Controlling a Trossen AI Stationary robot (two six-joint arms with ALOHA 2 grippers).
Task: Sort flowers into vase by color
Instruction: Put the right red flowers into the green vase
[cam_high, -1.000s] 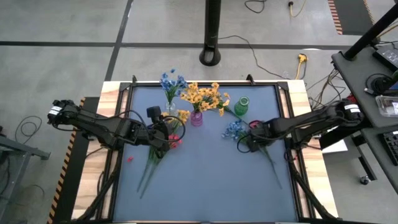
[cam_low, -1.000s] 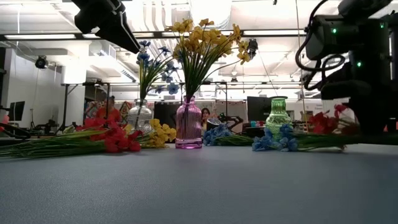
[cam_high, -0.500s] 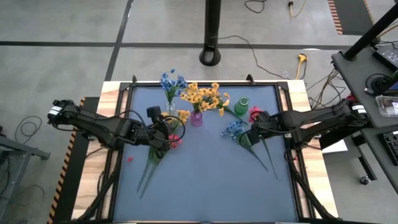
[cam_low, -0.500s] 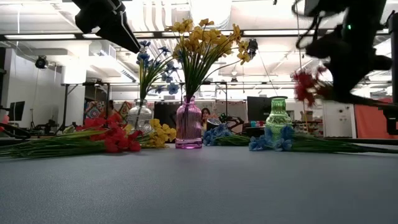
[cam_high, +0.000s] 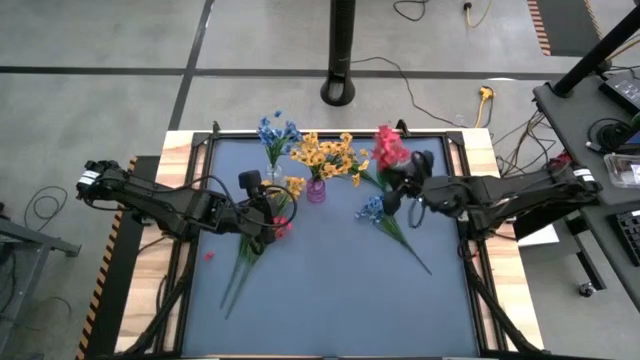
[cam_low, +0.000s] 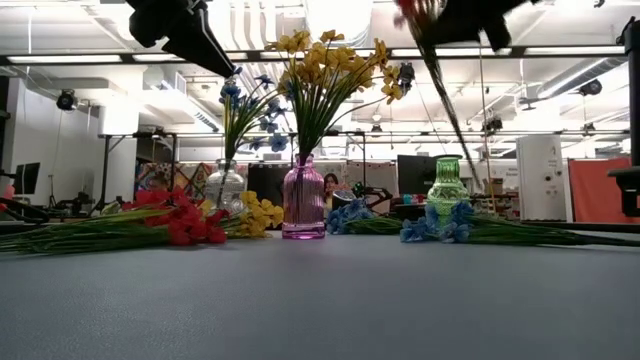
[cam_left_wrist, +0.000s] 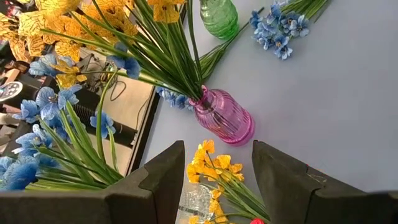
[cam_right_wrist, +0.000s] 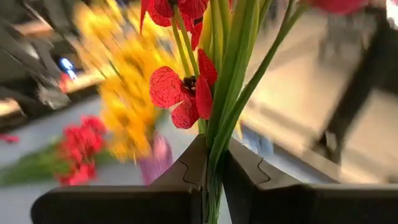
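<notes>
My right gripper (cam_high: 400, 186) is shut on a red flower sprig (cam_high: 389, 148), high above the far right part of the table, over the green vase (cam_low: 447, 190). Its stem (cam_low: 445, 95) slants down toward that vase's mouth. My left gripper (cam_left_wrist: 217, 180) is open above a yellow sprig (cam_left_wrist: 211, 163) that lies on the mat beside the pink vase (cam_high: 316, 190). That vase holds yellow flowers (cam_high: 325, 153). A clear vase (cam_low: 224, 185) holds blue flowers (cam_high: 273, 132). A blue sprig (cam_high: 375, 208) and red sprigs (cam_high: 281, 227) lie flat on the mat. My right gripper pinches the red sprig's green stems (cam_right_wrist: 219, 134) between its two fingers, just below the blossoms (cam_right_wrist: 180, 87). The sprig is lifted clear of the table with the blossoms on top. Its long stem hangs slanted below, the free end (cam_low: 467, 158) above the green vase.
A loose red petal (cam_high: 208, 256) lies on the mat's left side. The blue sprig's stem (cam_high: 412, 250) reaches toward the mat's right near part. The three vases stand in a row along the far side. A black pole base (cam_high: 338, 92) stands beyond the far edge.
My right gripper has risen from the mat and moved toward the far edge and the green vase, carrying the red sprig. The sprig has gone from lying low near the table to lifted clear, blossoms up and stem hanging.
</notes>
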